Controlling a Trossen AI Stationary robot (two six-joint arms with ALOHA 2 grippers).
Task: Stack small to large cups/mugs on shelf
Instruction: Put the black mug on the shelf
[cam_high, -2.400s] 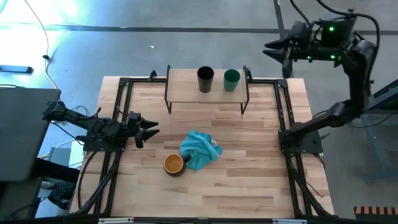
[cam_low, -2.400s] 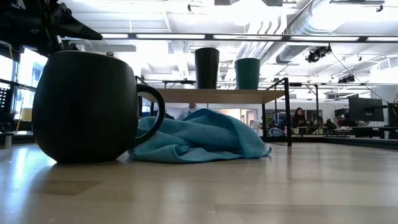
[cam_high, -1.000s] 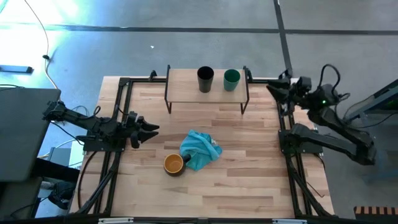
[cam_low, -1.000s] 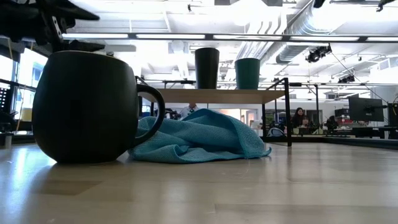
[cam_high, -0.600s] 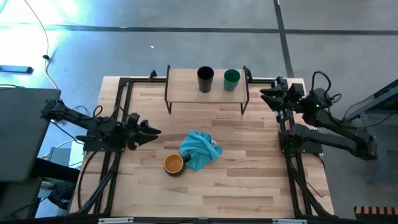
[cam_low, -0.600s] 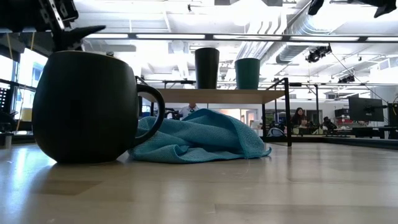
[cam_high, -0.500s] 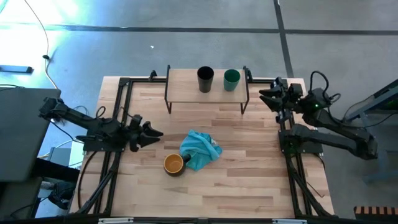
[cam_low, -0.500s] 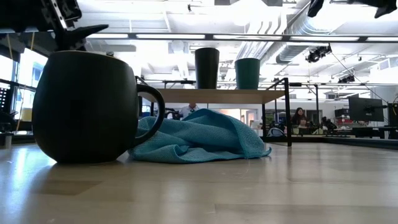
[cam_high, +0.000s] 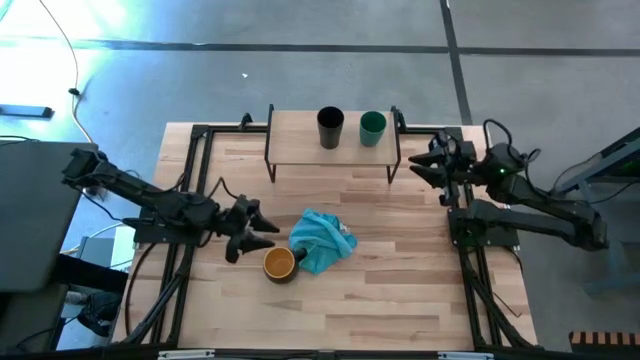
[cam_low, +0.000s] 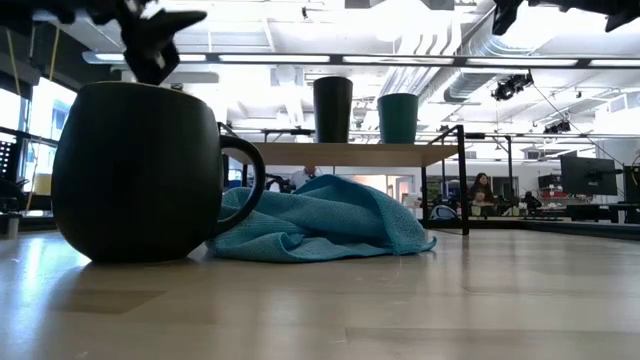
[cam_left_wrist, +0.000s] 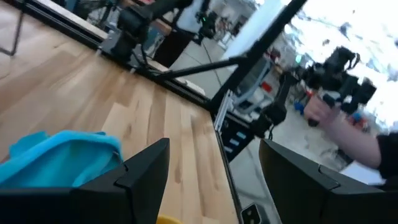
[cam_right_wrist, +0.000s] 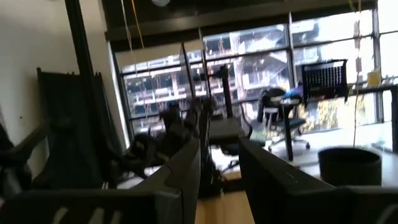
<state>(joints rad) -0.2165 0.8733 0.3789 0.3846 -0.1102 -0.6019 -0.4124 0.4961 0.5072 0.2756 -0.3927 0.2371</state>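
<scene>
Black cup (cam_high: 330, 127) and green cup (cam_high: 372, 126) seen upright, side by side and apart, on shelf (cam_high: 300, 143) at table's (cam_high: 400, 300) far edge. Dark mug (cam_high: 280, 264), yellow-orange inside, placed upright near table's centre, touching teal cloth (cam_high: 322, 241). Left gripper (cam_high: 262, 231) held just beside mug, above table, fingers about half open, nothing gripped. Right gripper (cam_high: 417, 167) positioned near shelf's right end, fingers (cam_right_wrist: 180, 168) parted with narrow gap, nothing held.
</scene>
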